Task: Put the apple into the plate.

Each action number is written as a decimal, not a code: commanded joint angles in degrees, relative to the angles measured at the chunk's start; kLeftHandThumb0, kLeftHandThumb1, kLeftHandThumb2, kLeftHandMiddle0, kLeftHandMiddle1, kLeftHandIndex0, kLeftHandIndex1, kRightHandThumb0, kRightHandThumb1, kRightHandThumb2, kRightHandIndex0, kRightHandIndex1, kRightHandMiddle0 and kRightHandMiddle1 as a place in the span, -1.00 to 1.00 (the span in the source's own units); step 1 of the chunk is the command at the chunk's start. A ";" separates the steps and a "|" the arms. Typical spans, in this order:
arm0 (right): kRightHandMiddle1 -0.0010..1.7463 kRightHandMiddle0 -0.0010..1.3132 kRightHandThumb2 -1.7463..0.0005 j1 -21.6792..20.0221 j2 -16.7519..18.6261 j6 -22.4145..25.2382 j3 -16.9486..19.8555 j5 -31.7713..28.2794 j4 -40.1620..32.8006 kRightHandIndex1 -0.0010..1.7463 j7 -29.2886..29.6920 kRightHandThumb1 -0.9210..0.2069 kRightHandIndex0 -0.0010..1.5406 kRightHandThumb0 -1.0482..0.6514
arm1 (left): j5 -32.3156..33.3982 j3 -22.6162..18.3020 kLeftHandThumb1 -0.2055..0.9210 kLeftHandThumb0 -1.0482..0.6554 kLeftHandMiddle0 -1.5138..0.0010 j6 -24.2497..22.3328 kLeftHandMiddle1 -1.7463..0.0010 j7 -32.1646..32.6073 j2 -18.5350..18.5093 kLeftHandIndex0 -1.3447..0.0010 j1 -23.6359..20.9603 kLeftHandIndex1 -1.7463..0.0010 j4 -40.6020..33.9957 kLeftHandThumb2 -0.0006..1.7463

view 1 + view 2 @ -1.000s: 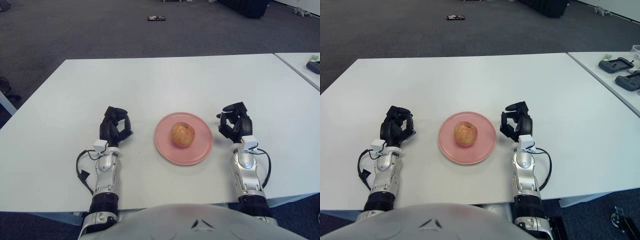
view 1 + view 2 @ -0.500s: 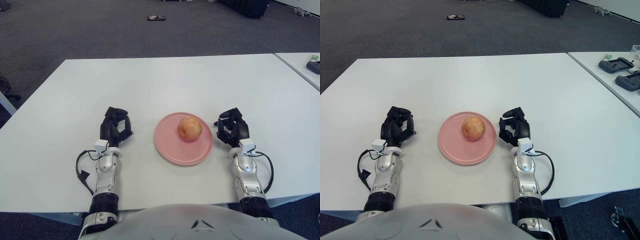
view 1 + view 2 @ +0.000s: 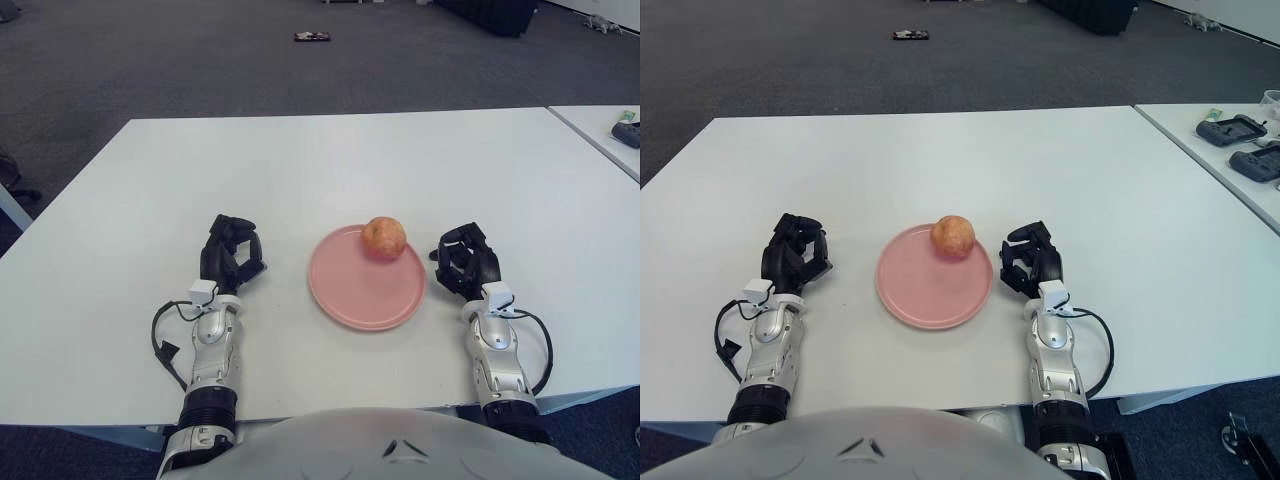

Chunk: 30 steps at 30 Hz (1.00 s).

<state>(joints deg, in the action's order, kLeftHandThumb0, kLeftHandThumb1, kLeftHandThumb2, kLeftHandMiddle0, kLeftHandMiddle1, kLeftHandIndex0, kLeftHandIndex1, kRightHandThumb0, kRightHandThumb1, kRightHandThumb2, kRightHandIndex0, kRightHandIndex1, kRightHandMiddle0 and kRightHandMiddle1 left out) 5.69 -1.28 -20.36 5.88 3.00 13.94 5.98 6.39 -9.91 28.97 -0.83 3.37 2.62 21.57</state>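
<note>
The apple (image 3: 384, 238) sits at the far rim of the plate (image 3: 360, 295), mid-bench toward the near edge, up-left of the nearer right hand (image 3: 466, 263), both it and the left hand (image 3: 231, 254) curled, empty.

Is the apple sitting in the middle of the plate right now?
No, the apple sits at the far rim of the pink plate, up toward the right hand, not in its middle.
</note>
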 commanded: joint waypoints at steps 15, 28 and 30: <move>1.00 -0.45 -0.04 0.34 1.44 -1.67 -0.04 0.30 1.00 0.60 2.20 -0.52 -0.25 -0.22 | -0.80 1.05 0.30 -0.26 -0.29 -0.74 -1.00 -0.28 -0.79 0.34 2.39 -1.00 1.67 0.22; 1.00 -0.48 0.00 0.63 1.23 -1.69 -0.39 0.85 0.78 0.60 2.67 -0.56 -0.28 -0.22 | -0.82 0.95 0.28 -0.26 -0.31 -1.29 -1.00 0.70 -0.26 0.32 2.40 -1.00 1.25 0.23; 1.00 -0.48 0.01 0.66 1.09 -1.68 -0.44 0.75 0.80 0.60 2.46 -0.57 -0.28 -0.22 | -0.87 0.97 0.28 -0.26 -0.31 -1.62 -1.00 0.81 -0.31 0.32 2.44 -1.00 1.15 0.23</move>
<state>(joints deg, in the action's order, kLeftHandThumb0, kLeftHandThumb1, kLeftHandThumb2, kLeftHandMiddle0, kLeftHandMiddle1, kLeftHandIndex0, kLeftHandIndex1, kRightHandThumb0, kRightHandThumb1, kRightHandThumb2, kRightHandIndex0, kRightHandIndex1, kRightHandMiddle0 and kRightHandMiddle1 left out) 5.91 -0.12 -22.47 5.47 3.70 14.73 8.54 5.78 -8.85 28.17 -0.65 2.64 2.89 21.18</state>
